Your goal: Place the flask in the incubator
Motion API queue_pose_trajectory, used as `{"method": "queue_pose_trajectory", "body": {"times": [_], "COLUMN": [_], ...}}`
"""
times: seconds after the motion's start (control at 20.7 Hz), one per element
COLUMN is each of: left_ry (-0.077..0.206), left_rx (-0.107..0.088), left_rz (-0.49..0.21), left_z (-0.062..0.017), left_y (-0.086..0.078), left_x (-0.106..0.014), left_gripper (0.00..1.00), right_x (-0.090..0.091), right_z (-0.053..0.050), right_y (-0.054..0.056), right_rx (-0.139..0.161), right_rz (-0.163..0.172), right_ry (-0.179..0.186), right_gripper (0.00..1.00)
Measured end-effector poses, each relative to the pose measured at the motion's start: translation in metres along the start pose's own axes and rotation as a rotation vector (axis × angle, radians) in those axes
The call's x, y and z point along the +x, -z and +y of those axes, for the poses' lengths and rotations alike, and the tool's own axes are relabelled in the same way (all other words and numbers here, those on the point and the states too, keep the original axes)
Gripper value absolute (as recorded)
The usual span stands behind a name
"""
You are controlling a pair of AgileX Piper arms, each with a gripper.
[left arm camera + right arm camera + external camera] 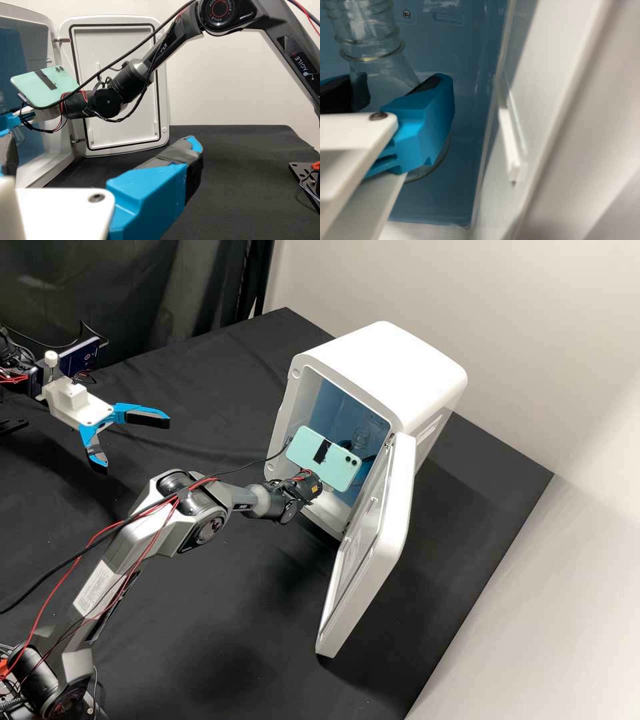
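The white incubator (400, 373) stands on the black bench with its door (373, 540) swung open and a blue interior (465, 75). A clear glass flask (375, 55) is held inside it, its base above the floor, and is glimpsed in the high view as the flask (363, 435). My right gripper (382, 95) is inside the chamber, shut on the flask's cone just below the neck. In the high view the right arm (260, 500) reaches into the opening. My left gripper (131, 441) hangs open and holds nothing at the far left, well away from the incubator.
A mint-green phone (327, 457) is mounted on the right wrist and covers the gripper in the high view. The open door (120, 85) stands to the right of the opening. A white ledge (512, 145) juts from the incubator's inner side wall. A dark curtain (133, 287) hangs behind.
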Motion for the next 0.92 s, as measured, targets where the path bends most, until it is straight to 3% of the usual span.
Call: {"method": "queue_pose_trajectory", "body": {"times": [0.34, 0.48, 0.63, 0.92], "left_ry": [0.000, 0.000, 0.000, 0.000], "left_rx": [0.000, 0.000, 0.000, 0.000], "left_rz": [0.000, 0.000, 0.000, 0.000], "left_z": [0.0000, 0.0000, 0.0000, 0.0000], "left_y": [0.000, 0.000, 0.000, 0.000], "left_x": [0.000, 0.000, 0.000, 0.000], "left_gripper": [1.00, 1.00, 1.00, 1.00], "right_x": [0.000, 0.001, 0.003, 0.004], "right_z": [-0.001, -0.008, -0.023, -0.033], "right_y": [0.001, 0.001, -0.003, -0.010], "right_rx": [-0.002, -0.008, -0.016, -0.016], "right_rz": [0.001, 0.002, -0.006, -0.016], "right_ry": [0.001, 0.017, 0.047, 0.062], "right_gripper": [0.00, 0.00, 0.00, 0.00]}}
